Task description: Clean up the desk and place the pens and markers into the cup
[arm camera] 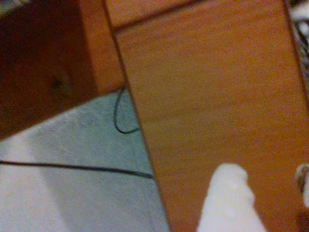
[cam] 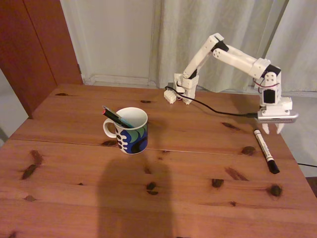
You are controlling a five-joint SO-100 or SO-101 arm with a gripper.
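The table (cam: 99,188) under me is a broad reddish-brown pine top with dark knots and a seam running across it from left to right. In the wrist view its edge (arm camera: 203,121) runs down the picture, with pale floor to the left of it and a dark cable (arm camera: 72,167) lying across that floor.

My arm (cam: 233,57) is white with black joints. It stands at the far edge of the table in the fixed view, rises, bends, and reaches to the right. A black cable (cam: 218,110) trails from my base across the wood toward my wrist.

The mug (cam: 132,130) stands left of centre, on the seam, handle to the left, white inside, patterned outside in blue, green and black with white dots. Two pens lean in it, tips up and to the left: a teal one (cam: 121,119) and a thin black one (cam: 110,114) with a red end.

The marker (cam: 265,150) lies flat at the right side of the table, well apart from the mug, white body far, black cap near.

My fingers (cam: 273,128) hang just to the right of the far end of the marker, pointing down, a little way apart and holding nothing. In the wrist view one white finger (arm camera: 227,203) shows at the bottom, over bare wood.
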